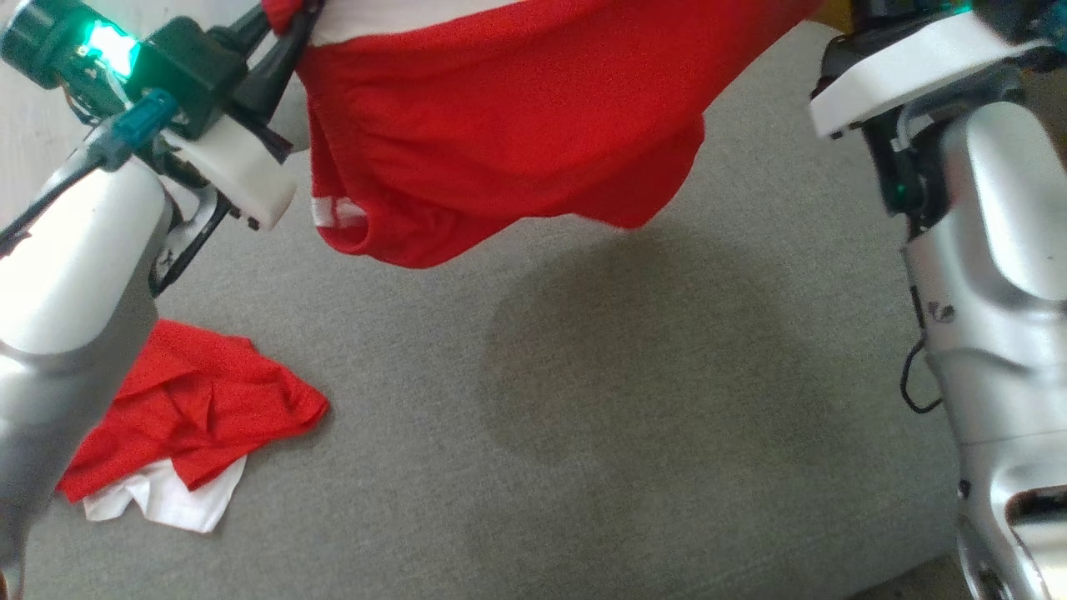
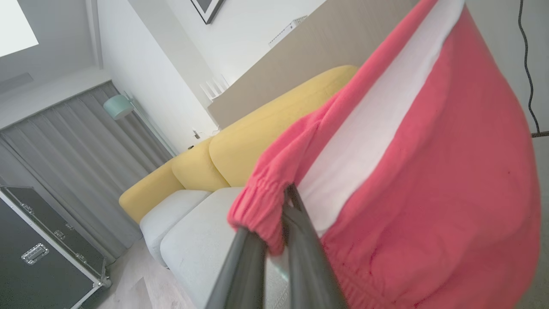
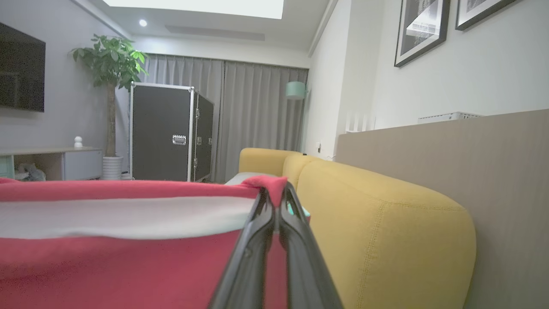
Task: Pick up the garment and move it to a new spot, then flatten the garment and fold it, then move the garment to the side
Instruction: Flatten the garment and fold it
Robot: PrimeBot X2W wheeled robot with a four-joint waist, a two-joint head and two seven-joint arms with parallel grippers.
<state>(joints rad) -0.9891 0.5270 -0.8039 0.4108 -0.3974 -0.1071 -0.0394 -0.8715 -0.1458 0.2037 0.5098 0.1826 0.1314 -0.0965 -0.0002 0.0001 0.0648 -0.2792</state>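
The garment is red with a white band and hangs stretched between my two grippers above the grey sofa seat, its lower edge sagging free of the cushion. My left gripper is shut on its gathered red hem at the upper left. In the left wrist view, the left gripper pinches that elastic edge of the garment. My right gripper is shut on the opposite top corner of the garment. The right arm's wrist stands at the upper right of the head view.
A second red and white garment lies crumpled on the seat at the lower left, partly behind my left forearm. The yellow backrest runs behind the seat. A black flight case and a potted plant stand across the room.
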